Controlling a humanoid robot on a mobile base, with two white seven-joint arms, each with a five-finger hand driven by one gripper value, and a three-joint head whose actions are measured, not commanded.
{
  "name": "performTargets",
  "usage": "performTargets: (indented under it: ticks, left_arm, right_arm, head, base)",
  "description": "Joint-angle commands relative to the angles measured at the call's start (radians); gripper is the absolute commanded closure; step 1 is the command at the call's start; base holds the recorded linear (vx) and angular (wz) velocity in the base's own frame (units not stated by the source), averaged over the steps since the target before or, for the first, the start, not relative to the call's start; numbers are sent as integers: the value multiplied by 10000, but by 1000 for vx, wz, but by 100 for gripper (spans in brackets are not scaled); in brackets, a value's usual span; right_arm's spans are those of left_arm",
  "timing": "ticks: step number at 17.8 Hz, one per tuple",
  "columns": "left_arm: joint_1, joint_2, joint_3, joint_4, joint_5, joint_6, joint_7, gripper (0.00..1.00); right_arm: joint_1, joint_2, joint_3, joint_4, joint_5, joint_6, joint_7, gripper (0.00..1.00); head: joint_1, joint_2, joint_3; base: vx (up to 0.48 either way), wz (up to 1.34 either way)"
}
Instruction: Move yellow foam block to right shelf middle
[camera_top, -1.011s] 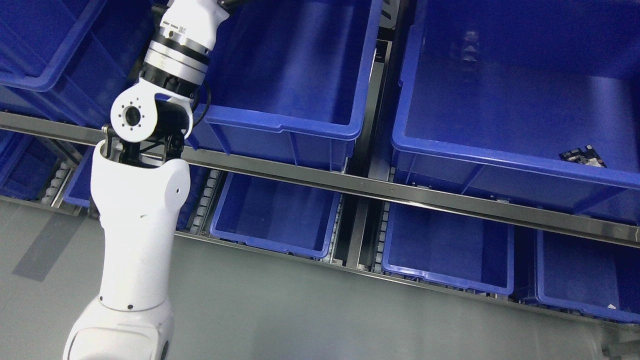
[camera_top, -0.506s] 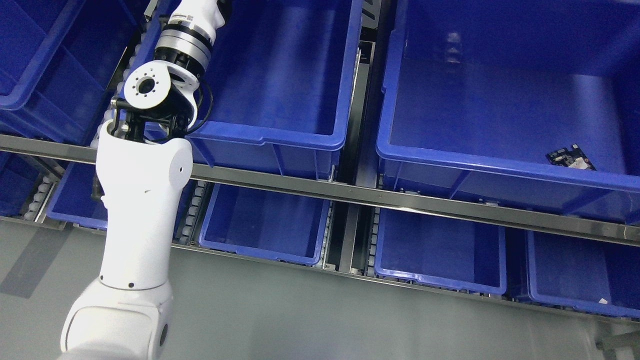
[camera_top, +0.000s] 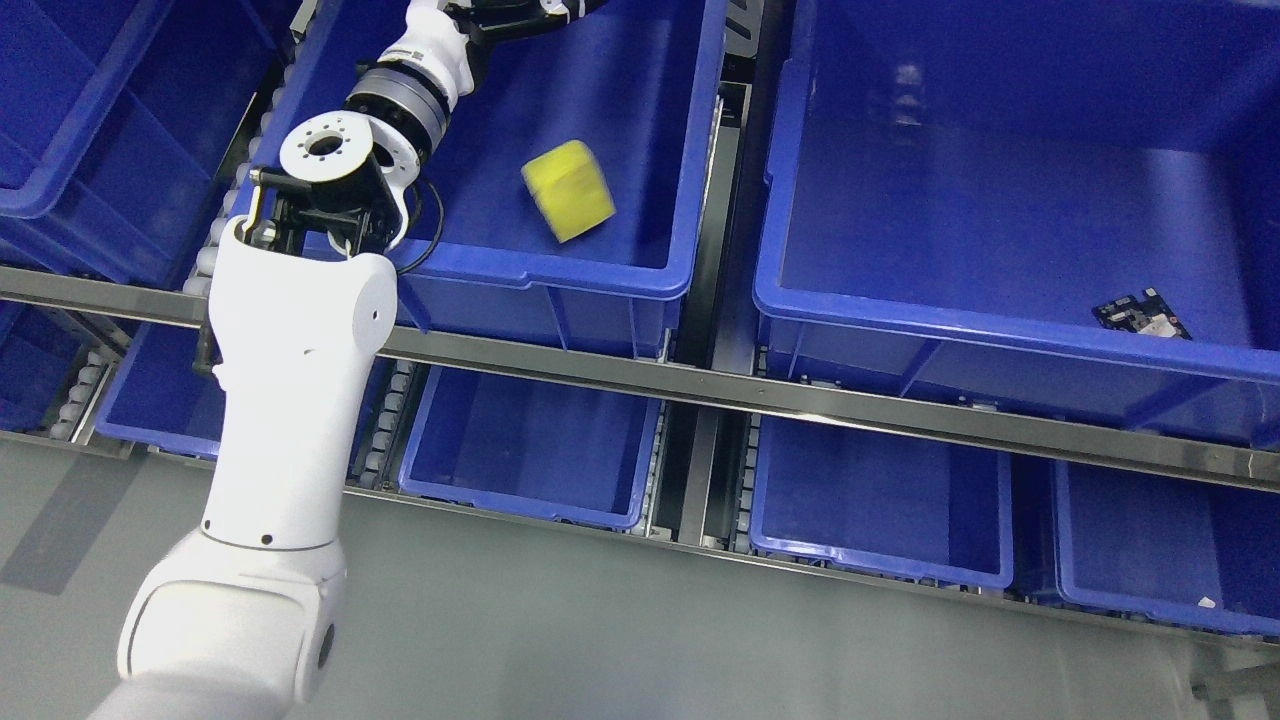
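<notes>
The yellow foam block (camera_top: 568, 190) shows tilted and motion-blurred inside the blue bin (camera_top: 560, 275) on the middle shelf level, near the bin's right wall. It is free of any hold. My left arm (camera_top: 290, 400) rises from the lower left, and its forearm bends right over the bin's far left corner. The left hand (camera_top: 520, 10) is cut off by the top edge, up and to the left of the block and apart from it. How its hand stands is not readable. The right arm does not show.
A larger blue bin (camera_top: 1000, 325) stands to the right, holding a small dark circuit board (camera_top: 1140, 315). A steel shelf rail (camera_top: 800, 400) runs across the front below both. Under it sit several smaller blue bins (camera_top: 520, 505). More blue bins (camera_top: 90, 190) stand at the left.
The yellow block has come into view inside the centre bin, blurred with motion. My left forearm swung rightward over the bin. The camera shifted early on, then held still.
</notes>
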Motion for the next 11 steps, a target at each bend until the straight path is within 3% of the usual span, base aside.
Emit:
performTargets:
  ticks: [1,5,11]
  left_arm:
    - [352,174,597,-522,-2,-1135,-58,0]
    - [1765,174,659,-2350,13,-3009,-58,0]
    - [2901,174,858,-3642,13,-3241,-58,0]
  right_arm:
    - [-15,-175,0,-175,-115,-3,-4,0]
    - [-15,-175,0,-175,-115,-3,-4,0]
    - [-15,-175,0,-175,-115,-3,-4,0]
  head:
    - [0,0,0]
    - [0,0,0]
    - [0,0,0]
  base:
    - [0,0]
    - [0,0]
    - [0,0]
